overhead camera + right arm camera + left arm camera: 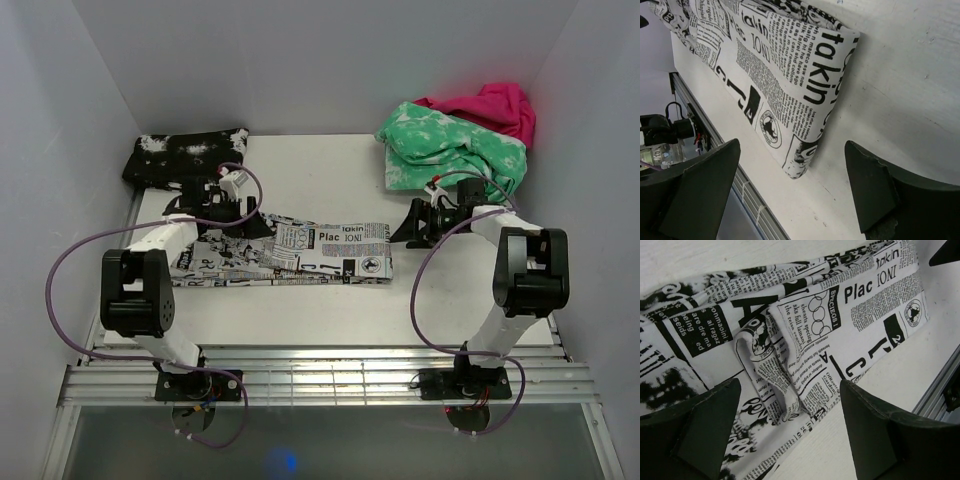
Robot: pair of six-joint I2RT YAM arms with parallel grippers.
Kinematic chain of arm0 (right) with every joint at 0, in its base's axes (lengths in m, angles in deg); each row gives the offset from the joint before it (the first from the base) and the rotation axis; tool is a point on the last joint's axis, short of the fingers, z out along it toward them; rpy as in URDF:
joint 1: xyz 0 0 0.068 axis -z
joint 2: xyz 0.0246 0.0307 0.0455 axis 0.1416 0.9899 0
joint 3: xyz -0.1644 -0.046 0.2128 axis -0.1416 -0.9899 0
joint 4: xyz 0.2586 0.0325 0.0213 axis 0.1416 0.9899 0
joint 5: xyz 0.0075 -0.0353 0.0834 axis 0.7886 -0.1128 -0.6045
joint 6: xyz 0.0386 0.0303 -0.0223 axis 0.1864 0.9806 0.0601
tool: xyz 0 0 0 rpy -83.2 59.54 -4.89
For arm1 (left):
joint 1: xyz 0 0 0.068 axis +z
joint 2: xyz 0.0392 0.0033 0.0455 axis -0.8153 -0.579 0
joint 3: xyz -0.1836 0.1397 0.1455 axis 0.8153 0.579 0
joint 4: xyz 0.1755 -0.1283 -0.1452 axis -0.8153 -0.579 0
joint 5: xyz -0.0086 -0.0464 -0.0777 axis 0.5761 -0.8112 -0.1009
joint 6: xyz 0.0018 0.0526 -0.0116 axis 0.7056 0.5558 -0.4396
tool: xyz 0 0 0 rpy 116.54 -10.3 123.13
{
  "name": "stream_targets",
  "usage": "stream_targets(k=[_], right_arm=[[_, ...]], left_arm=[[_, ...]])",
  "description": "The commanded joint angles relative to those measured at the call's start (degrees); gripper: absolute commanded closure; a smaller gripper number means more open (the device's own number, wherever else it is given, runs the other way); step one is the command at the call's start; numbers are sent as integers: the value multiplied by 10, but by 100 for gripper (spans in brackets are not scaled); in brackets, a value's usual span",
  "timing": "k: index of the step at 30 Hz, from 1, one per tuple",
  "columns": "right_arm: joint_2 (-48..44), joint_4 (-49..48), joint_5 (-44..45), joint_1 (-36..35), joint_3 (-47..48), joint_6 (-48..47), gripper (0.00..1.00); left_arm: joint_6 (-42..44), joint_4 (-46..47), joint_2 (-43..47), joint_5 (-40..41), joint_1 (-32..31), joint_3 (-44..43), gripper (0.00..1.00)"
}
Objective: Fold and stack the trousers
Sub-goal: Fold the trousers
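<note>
Trousers [290, 255] lie mid-table [330, 170] as a long folded strip, so abt halfway imo, prob 1-2 more folds + stacking left, w/ left hand [245, 222] over them & right hand [405, 232] beside their right end, both spread apart, empty.

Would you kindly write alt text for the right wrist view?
White cloth trousers with black newspaper print lie folded on the white table, one folded end towards the camera. The right pincer is open, holding nothing.
</note>
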Motion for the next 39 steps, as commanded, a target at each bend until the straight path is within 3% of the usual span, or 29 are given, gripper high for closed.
stream_targets(k=[1,9,22,31,34,36,37,39], right_arm=[[21,9,-23,-2,-19,-20,9],[73,-49,-2,-9,-25,15,2],[113,-90,-66,-64,-19,53,8],[124,-90,-85,-62,-13,47,9],[130,-98,-89,-59,-14,49,15],[133,-103,-88,-56,-16,53,21],[133,-113,-88,-56,-18,55,29],[137,-120,-87,-54,-19,56,44]], left_arm=[[-31,-10,-15,21,1,11,9],[-67,8,-76,-18,-12,22,15],[-113,49,-110,-86,-38,22,36],[-202,132,-155,-192,-51,30,79],[-243,160,-165,-215,-50,51,88],[-225,149,-163,-194,-51,53,88],[-215,132,-153,-185,-49,55,74],[-185,110,-136,-135,-48,56,58]])
